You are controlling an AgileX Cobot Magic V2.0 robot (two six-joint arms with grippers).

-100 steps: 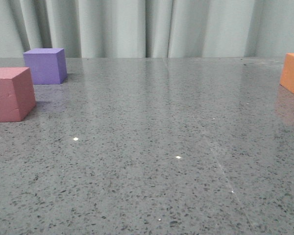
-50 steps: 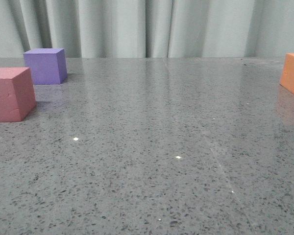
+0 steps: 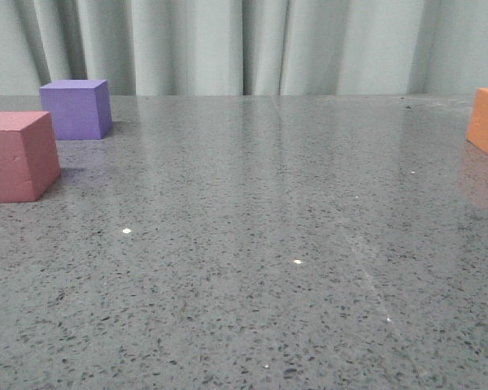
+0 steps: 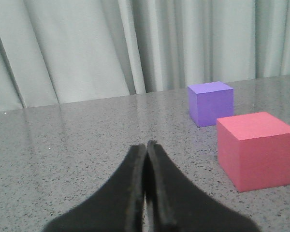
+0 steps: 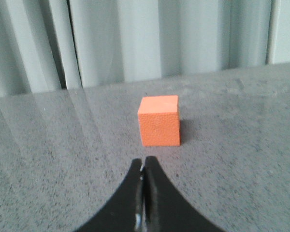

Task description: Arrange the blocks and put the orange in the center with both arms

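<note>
Right hand [image 5: 144, 166] closed, empty, lined up on our orange cube [image 5: 159, 120] | left hand [image 4: 146, 151] closed, empty beside pinkish-red cube [image 4: 257, 149] | bench [image 3: 268, 244] centre awaits orange

Only the jaws of the two arms show, each in its own wrist view; the front view has no part of the robot in it.

The left gripper [image 4: 146, 145] is matt black, with no markings, screws or cables in sight. Its two fingers [image 4: 130, 188] are broad at the base and taper to narrow, slightly rounded tips toward 12 o'clock, so that together they form a dark wedge. A thin paler seam runs between them.

The right gripper [image 5: 143, 162] has the same plain black finish and the same tapering, angular shape, with a fine light line down the middle.
</note>
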